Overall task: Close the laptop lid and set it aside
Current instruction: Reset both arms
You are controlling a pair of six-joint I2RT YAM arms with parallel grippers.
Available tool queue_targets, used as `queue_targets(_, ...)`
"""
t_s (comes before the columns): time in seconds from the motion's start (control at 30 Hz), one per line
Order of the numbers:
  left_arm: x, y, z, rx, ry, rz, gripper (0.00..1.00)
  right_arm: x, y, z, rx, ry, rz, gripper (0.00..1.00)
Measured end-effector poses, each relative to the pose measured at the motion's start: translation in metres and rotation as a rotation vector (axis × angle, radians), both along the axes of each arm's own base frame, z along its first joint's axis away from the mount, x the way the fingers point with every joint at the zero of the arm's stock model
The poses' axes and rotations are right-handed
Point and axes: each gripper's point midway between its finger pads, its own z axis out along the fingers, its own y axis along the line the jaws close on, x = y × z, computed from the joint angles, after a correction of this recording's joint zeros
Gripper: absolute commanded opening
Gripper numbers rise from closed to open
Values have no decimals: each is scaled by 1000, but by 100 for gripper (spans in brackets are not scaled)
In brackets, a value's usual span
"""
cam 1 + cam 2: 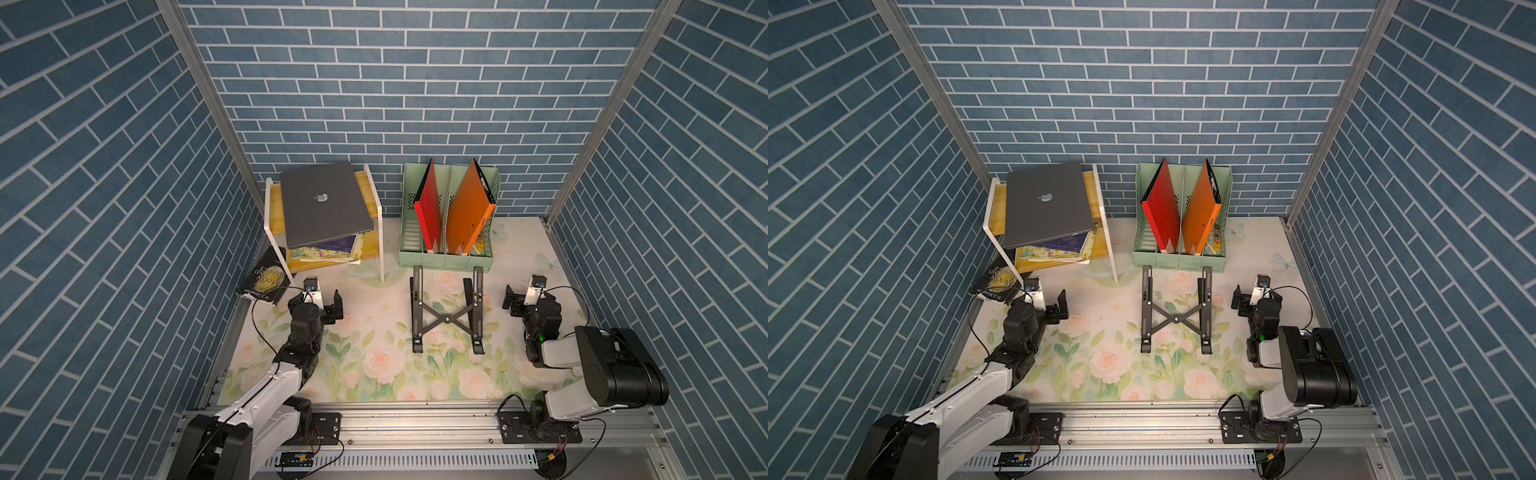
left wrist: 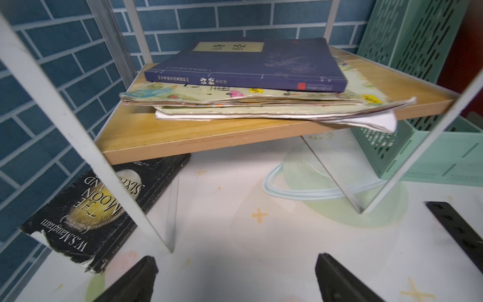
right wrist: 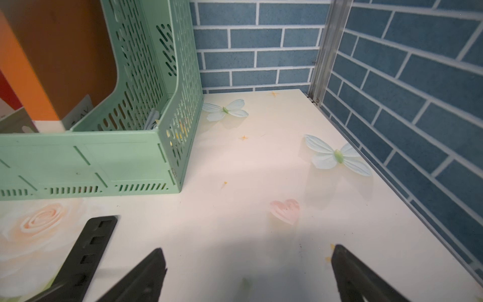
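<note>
The grey laptop lies flat and a little askew on the top board of the wooden shelf at the back left, its front edge overhanging. The laptop lid is shut down on the base, Apple logo facing up. My left gripper hovers low over the mat in front of the shelf, open and empty. My right gripper hovers at the right, near the file rack's corner, also open and empty. Neither wrist view shows the laptop.
A black folding stand lies mid-table. A green file rack at the back holds red and orange folders. Books are stacked on the lower shelf board. A black paperback leans by the shelf's left leg. Blue brick walls enclose three sides.
</note>
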Motion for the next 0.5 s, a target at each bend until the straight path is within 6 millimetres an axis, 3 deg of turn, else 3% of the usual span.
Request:
queue_targets(0.13,-2,13,-25,38,-2,2,100,0,1,12,-6,-57,5,100)
queue_targets(0.3,26,16,-34,29,-41,-19,100,1,2,21,-17,-95,8,100)
queue_targets(0.5,44,27,-9,0,-132,16,100,2,3,22,-22,-99,12,100)
